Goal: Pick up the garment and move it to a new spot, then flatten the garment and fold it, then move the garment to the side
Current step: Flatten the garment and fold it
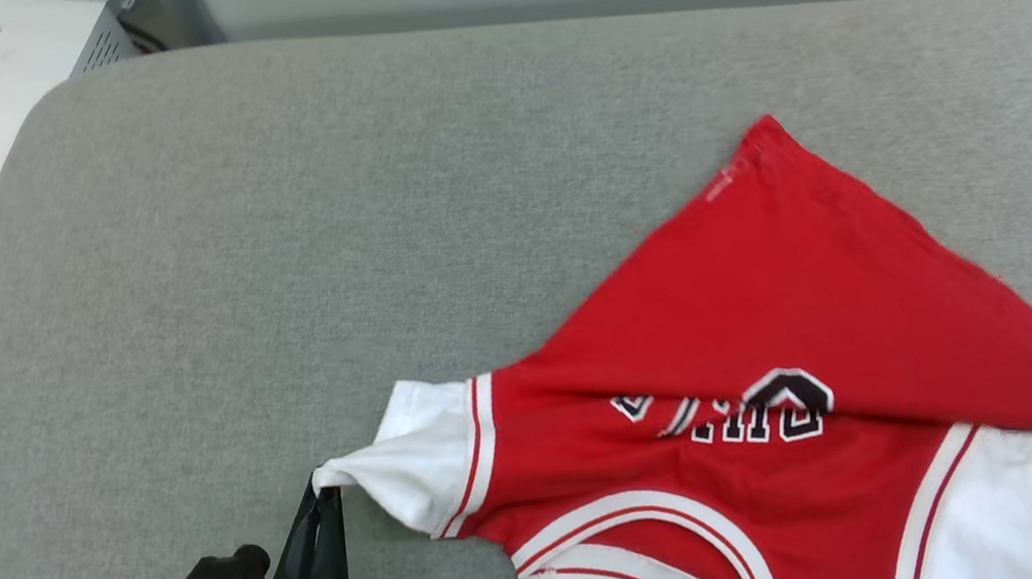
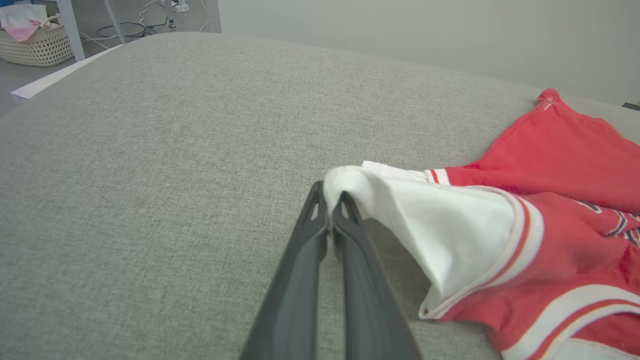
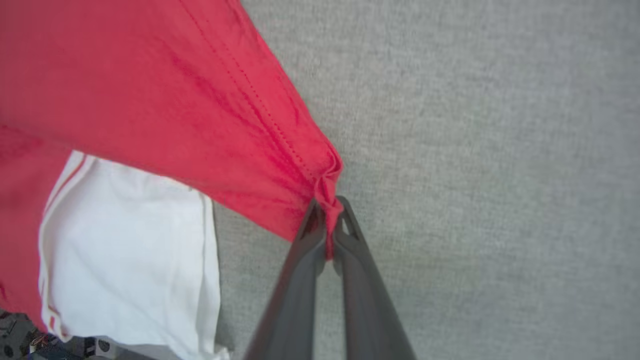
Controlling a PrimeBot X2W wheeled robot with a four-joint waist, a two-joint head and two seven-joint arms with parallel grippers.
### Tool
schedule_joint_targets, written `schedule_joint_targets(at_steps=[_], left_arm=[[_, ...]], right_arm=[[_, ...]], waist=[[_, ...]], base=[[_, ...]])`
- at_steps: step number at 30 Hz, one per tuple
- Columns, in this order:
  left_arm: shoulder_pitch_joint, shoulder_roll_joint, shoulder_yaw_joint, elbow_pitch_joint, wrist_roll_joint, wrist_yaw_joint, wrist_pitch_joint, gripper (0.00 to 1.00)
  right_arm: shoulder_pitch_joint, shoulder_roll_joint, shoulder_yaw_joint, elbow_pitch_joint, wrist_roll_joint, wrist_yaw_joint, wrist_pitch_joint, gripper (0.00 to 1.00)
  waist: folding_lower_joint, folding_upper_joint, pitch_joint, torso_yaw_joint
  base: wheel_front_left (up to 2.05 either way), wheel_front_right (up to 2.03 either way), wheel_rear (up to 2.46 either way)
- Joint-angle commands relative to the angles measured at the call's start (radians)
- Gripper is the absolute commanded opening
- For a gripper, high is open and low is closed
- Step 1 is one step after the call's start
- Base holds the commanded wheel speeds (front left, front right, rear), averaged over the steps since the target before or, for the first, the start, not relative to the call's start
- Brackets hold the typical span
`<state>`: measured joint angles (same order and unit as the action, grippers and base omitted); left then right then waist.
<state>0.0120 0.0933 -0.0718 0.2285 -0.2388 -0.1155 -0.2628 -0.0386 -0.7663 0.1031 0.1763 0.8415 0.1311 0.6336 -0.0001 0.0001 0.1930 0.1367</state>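
Soft red T-shirt with white sleeves (image 1: 762,315) lies stretched over the near right part of the grey padded bench (image 1: 263,214), left tool (image 1: 327,486) clamped on a white sleeve tip, right tool (image 3: 327,212) pinching a red hem corner

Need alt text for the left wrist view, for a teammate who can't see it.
The left gripper is shut on the tip of the white sleeve of the garment, over a gray cushion. Its red body with striped trim lies to the right; a wicker basket stands far upper left.
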Motion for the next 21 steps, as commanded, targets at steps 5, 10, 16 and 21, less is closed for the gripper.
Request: schedule_joint_targets(at_steps=[5, 10, 16, 21], left_arm=[[0.022, 0.01, 0.004, 0.008, -0.005, 0.005, 0.001, 0.0], [0.024, 0.01, 0.002, 0.017, -0.009, 0.006, 0.001, 0.0], [0.023, 0.011, 0.003, 0.013, -0.009, 0.008, 0.001, 0.0], [0.013, 0.007, -0.008, 0.005, -0.006, 0.007, 0.001, 0.0]], right_arm=[[0.198, 0.082, -0.099, -0.014, 0.008, 0.0, -0.02, 0.0], [0.322, 0.194, -0.149, -0.027, -0.027, 0.0, -0.005, 0.0], [0.262, 0.203, -0.219, -0.122, -0.067, 0.0, -0.073, 1.0], [0.152, 0.194, -0.259, -0.235, -0.089, 0.0, -0.109, 1.0]], waist=[[0.0001, -0.0001, -0.043, -0.036], [0.0001, -0.0001, -0.054, -0.043], [0.0001, -0.0001, -0.059, -0.046], [0.0001, -0.0001, -0.047, -0.034]], base=[[0.0, 0.0, 0.0], [0.0, 0.0, 0.0], [0.0, 0.0, 0.0], [0.0, 0.0, 0.0]])
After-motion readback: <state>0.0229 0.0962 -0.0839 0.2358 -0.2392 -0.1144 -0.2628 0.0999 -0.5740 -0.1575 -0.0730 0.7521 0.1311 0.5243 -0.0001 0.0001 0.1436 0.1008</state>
